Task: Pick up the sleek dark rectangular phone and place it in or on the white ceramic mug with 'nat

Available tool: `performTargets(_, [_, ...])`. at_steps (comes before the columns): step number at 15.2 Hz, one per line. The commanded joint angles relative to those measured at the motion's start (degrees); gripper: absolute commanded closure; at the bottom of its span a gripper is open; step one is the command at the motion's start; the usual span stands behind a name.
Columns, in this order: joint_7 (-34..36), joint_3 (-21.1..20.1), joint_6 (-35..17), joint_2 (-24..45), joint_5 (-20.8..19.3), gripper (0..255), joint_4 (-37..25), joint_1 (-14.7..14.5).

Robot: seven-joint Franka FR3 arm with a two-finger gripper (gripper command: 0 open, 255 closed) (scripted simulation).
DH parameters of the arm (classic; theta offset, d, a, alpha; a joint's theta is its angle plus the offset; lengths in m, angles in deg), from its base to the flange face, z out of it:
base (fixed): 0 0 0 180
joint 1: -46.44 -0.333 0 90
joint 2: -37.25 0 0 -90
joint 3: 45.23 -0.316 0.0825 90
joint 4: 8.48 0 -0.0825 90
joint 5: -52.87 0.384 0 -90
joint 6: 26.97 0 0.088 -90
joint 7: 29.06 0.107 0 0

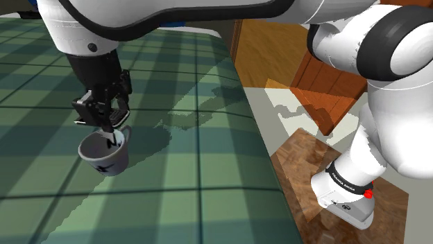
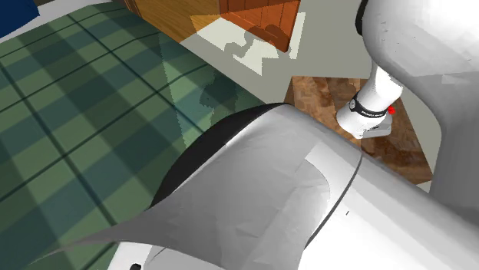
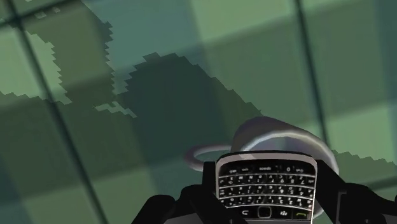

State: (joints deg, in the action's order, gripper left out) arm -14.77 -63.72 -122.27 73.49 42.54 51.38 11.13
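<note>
Wrist view: the jaws clasp the phone (image 3: 266,188) by its side edges, directly over the mug (image 3: 286,132) beneath them. Rigid, light, probably slick; gripping those narrow edges looks soundest.

The surface (image 1: 201,180) I work over is green plaid with dark grid lines, crossed by jagged-edged shadows (image 3: 165,89). Off its side edge I see pale floor (image 1: 267,125), and beyond that, orange-brown wooden furniture (image 1: 326,83). A blue object (image 2: 14,17), too cropped to identify, lies past another edge.
</note>
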Motion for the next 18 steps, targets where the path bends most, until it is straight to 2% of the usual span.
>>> performTargets(1, [0.16,-0.02,-1.76,-0.22,0.02,255,1.97,0.20])
performTargets(8, [0.49,0.05,-7.86,-0.60,-0.03,255,8.53,0.99])
performTargets(16, [0.49,0.04,-7.85,-0.59,-0.04,255,8.53,0.99])
performTargets(17, [0.49,0.05,-7.87,-0.59,-0.04,0,8.54,0.99])
performTargets(18, [0.50,0.04,-7.86,-0.58,-0.04,0,8.52,0.99])
